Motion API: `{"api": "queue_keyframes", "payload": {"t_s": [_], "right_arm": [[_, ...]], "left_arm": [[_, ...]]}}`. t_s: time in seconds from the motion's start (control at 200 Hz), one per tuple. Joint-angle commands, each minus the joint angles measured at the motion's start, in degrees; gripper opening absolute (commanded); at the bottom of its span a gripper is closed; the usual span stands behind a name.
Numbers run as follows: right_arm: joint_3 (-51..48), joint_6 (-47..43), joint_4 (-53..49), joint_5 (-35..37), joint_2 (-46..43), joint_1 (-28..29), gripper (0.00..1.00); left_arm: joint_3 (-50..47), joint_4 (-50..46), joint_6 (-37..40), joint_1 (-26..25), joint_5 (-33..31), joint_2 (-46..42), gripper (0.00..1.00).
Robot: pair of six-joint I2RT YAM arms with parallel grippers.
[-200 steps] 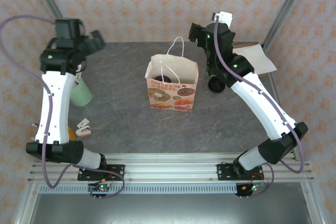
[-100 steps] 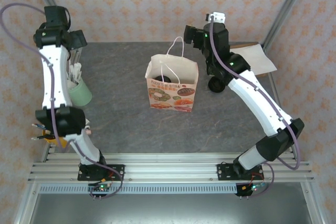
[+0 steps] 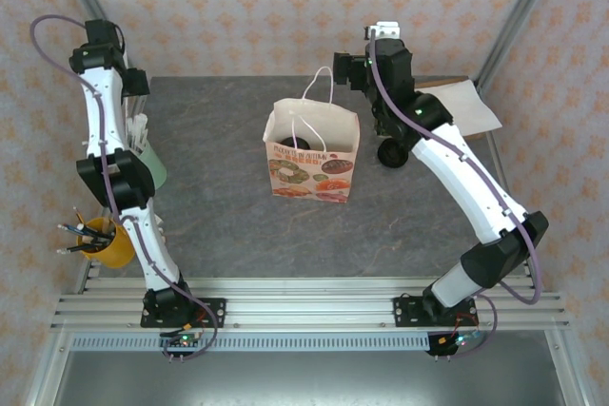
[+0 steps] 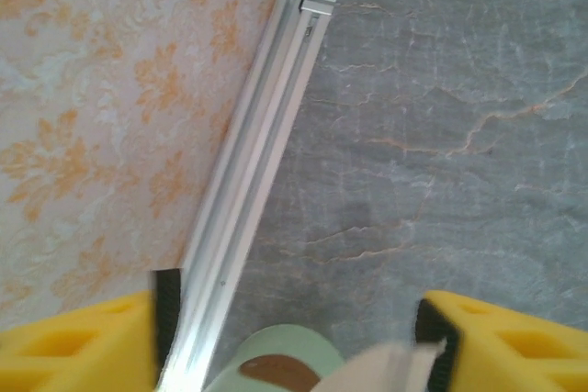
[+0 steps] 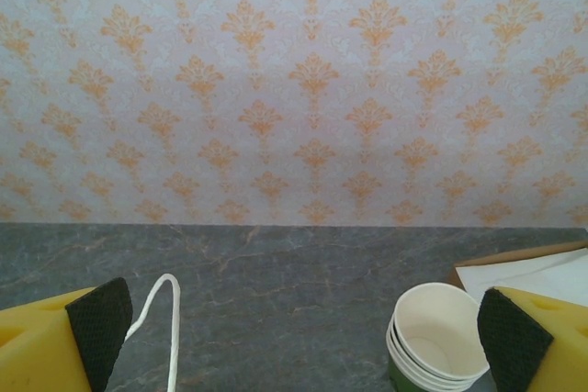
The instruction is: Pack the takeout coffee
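At the upper left of the overhead view the left jaws hang over the pale mint cup (image 4: 276, 369), standing apart with nothing clamped; a white stick (image 4: 390, 366) lies just beside one finger (image 4: 496, 341). Taking a stick looks like the step in hand: centre on a single one, close above the rim, and lift straight so the cup stays upright. The right jaws, wide open and empty, hover between the bag handle (image 5: 170, 314) and the stacked cups (image 5: 432, 337). The takeout coffee (image 3: 303, 144) seems to be the dark round shape inside the paper bag (image 3: 314, 178) at centre frame, though shadow hides whether it is lidded. The mint cup is cut off at the bottom edge.
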Motion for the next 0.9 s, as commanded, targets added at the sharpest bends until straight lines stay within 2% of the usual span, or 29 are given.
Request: {"api": "queue_keyframes", "payload": {"t_s": [0.0, 0.055, 0.155, 0.335, 0.455, 0.52, 0.606, 0.651, 0.706, 0.796, 0.841, 0.891], "right_arm": [[3.13, -1.68, -1.14, 2.02, -0.36, 0.0, 1.0], [3.48, -1.78, -1.29, 2.23, -0.09, 0.06, 1.0], [5.12, -1.7, -2.41, 2.55, 1.17, 0.04, 1.0], [7.04, 1.23, -5.8, 5.83, 1.56, -0.5, 1.0], [5.74, 6.58, -8.68, 3.46, -0.97, -4.49, 1.0], [4.35, 8.48, -9.46, 2.85, -2.88, -7.15, 1.0], [2.27, 9.51, -10.02, 2.26, -5.23, -10.76, 1.0], [1.39, 11.13, -10.82, 2.24, -6.05, -12.79, 1.0], [0.2, 13.51, -11.94, 1.22, -6.78, -15.6, 1.0], [-1.32, 18.46, -14.15, -1.68, -7.25, -19.59, 1.0], [-1.95, 20.45, -14.91, -2.0, -7.34, -20.54, 1.0], [-2.59, 21.67, -15.34, -2.8, -7.74, -21.11, 1.0]], "left_arm": [[4.01, 1.48, 1.2, 0.03, 1.58, 2.42, 0.51], [5.36, 2.47, 1.34, -0.03, 2.76, 3.15, 0.29], [7.95, 4.04, 2.36, -0.57, 3.68, 2.93, 0.0], [10.57, 7.77, 0.83, -2.78, -1.08, -4.0, 0.0], [10.63, 11.71, -2.3, -6.75, -7.17, -12.38, 0.0], [10.45, 13.77, -4.68, -10.08, -7.58, -17.0, 0.0], [9.11, 16.1, -6.93, -15.86, -1.44, -22.88, 0.0], [7.32, 17.86, -7.38, -20.75, -0.43, -25.11, 0.0], [3.35, 20.99, -8.86, -26.35, 4.31, -27.0, 0.0], [-2.55, 28.19, -19.46, -32.62, 15.89, -27.33, 0.0], [-5.44, 32.34, -24.72, -35.63, 18.28, -26.86, 0.0], [-6.9, 34.72, -25.81, -39.11, 18.86, -25.9, 0.0]]}}
